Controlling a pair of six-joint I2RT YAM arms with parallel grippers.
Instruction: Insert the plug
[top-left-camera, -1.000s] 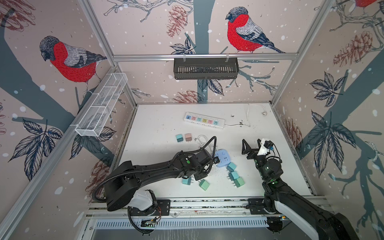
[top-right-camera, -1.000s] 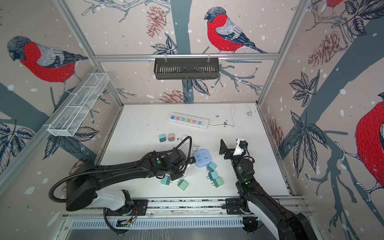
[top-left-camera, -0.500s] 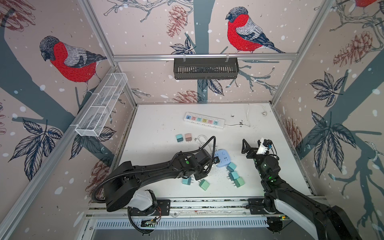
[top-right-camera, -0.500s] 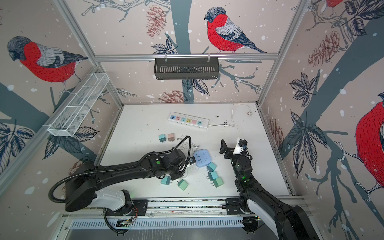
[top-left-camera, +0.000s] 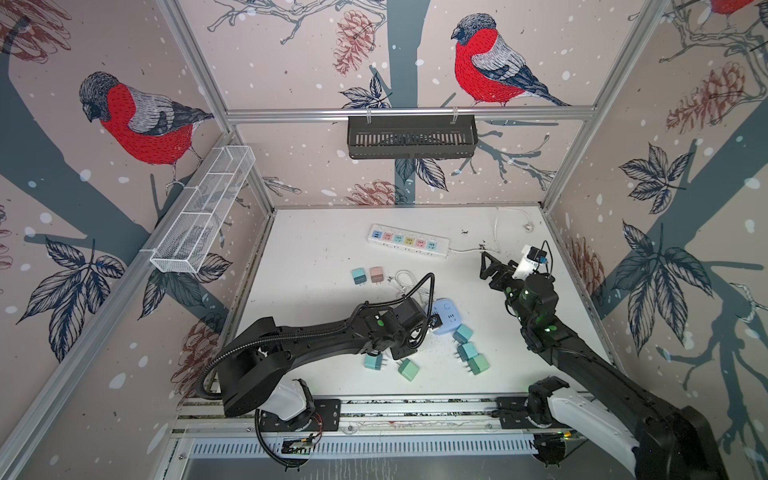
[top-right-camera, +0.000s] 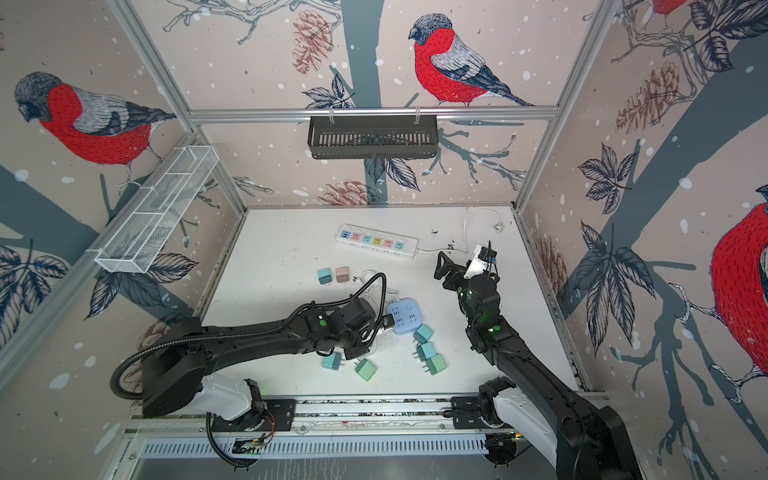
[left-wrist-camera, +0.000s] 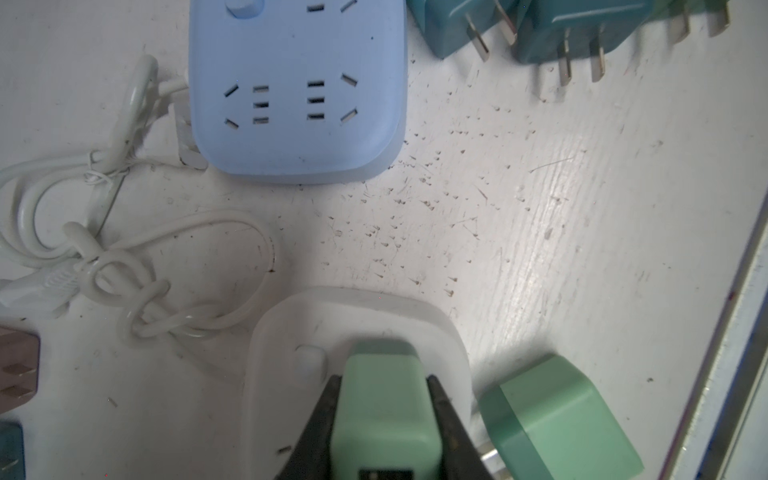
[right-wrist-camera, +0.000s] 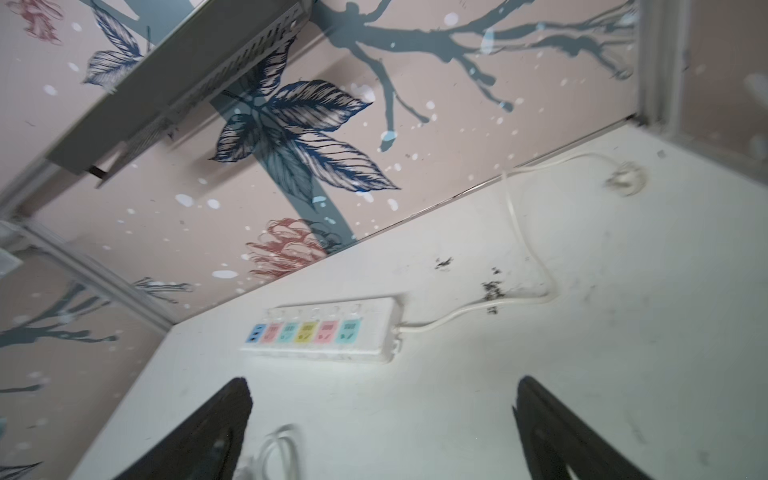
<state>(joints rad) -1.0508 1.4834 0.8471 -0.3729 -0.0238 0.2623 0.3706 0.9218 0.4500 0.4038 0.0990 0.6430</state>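
my left jaws are clamped on the sides of the green plug (left-wrist-camera: 384, 419), gripping it square over the white socket block (left-wrist-camera: 286, 328) so i can press straight in. right jaws hang wide apart and empty, well apart from it.

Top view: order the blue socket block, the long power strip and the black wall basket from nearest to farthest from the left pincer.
In a top view, from the left pincer, which grips the green plug:
1. Blue socket block: right beside the pincer's tip.
2. Long power strip: farther back on the table.
3. Black wall basket: hung high at the back, beyond the strip.
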